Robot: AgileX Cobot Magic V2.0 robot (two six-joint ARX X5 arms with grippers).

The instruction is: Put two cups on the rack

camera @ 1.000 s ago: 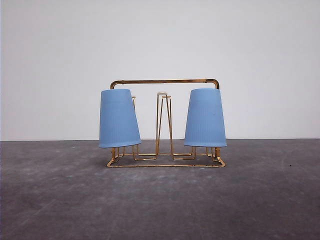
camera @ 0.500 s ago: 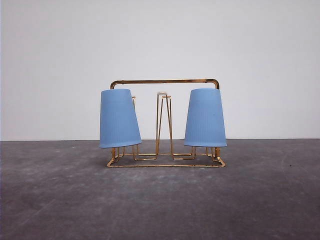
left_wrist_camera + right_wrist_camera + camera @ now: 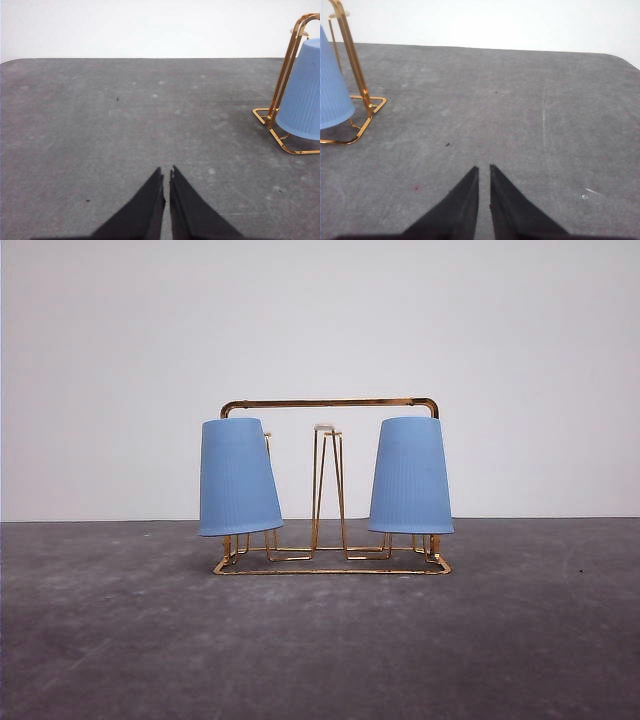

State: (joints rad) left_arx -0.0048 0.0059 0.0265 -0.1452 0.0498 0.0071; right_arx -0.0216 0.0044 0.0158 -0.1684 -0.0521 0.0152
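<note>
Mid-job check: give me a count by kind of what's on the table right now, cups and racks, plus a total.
Light blue cups: 2, the left cup and the right cup, both upside down on the rack
Gold wire rack: 1
Total: 3

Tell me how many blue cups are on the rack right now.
2. One cup hangs upside down at the left end of the rack, tilted slightly; the other cup hangs upside down at the right end. The middle prongs are bare, and none looks hidden.
</note>
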